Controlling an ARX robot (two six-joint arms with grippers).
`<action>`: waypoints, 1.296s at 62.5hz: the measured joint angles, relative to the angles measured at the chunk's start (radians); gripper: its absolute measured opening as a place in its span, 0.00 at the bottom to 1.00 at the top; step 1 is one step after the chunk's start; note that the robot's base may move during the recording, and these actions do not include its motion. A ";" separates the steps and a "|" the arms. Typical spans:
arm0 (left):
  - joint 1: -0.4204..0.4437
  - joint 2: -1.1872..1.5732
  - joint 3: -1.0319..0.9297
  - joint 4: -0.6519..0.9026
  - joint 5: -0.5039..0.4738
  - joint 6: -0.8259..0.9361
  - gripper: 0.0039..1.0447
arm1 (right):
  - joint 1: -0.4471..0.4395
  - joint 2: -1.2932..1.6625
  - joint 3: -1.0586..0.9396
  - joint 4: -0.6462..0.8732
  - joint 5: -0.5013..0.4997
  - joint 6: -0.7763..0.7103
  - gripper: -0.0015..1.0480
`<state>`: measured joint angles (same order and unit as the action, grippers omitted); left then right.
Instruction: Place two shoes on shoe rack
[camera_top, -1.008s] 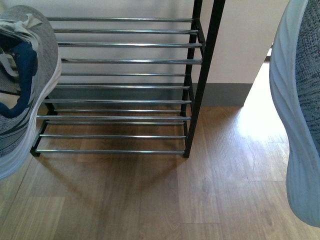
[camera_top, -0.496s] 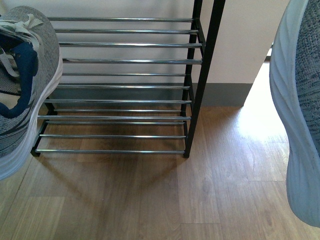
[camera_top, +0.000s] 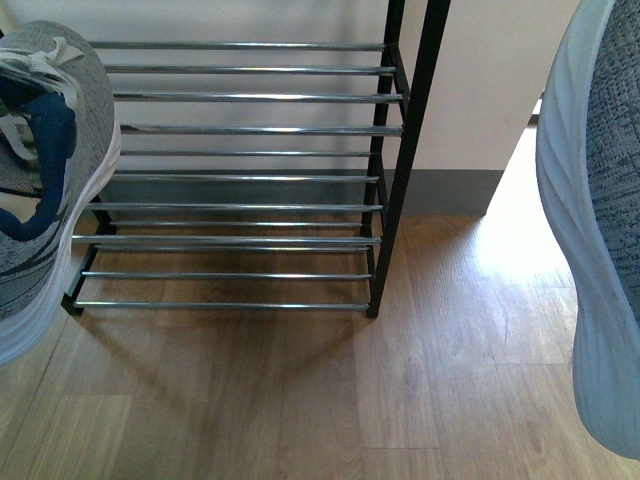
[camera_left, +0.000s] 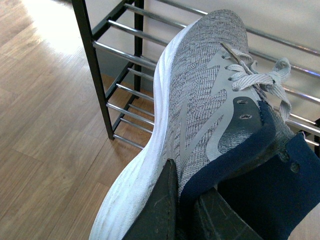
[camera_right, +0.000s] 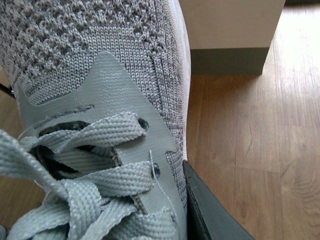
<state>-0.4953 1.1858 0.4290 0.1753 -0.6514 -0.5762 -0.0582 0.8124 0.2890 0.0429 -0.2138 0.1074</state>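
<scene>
The left pincer (camera_left: 184, 192) is clamped on the left sneaker's (camera_top: 60, 150) heel collar and the right pincer (camera_right: 202, 202) grips the right sneaker (camera_top: 600, 250). Both are aloft beside the shoe rack (camera_top: 408, 150), whose bars now appear slightly lower.

left tool (camera_left: 183, 189) clamps left sneaker (camera_left: 200, 90) | right tool (camera_right: 199, 194), one finger (camera_right: 212, 216) visible, likely clamps right sneaker (camera_right: 100, 60)

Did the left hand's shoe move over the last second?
No: the left shoe only looks lower against the shoe rack's top bar, because the view shifted.
</scene>
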 joint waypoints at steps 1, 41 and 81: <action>0.000 0.000 0.000 0.000 0.000 0.000 0.02 | 0.000 0.000 0.000 0.000 0.000 0.000 0.02; 0.000 0.000 -0.002 -0.001 0.003 0.000 0.02 | 0.000 0.000 0.000 0.000 0.000 0.000 0.02; 0.000 0.001 -0.003 -0.005 -0.003 0.000 0.02 | 0.000 -0.001 -0.002 0.000 0.000 0.000 0.02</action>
<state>-0.4957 1.1866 0.4255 0.1703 -0.6540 -0.5766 -0.0582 0.8116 0.2871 0.0433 -0.2138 0.1078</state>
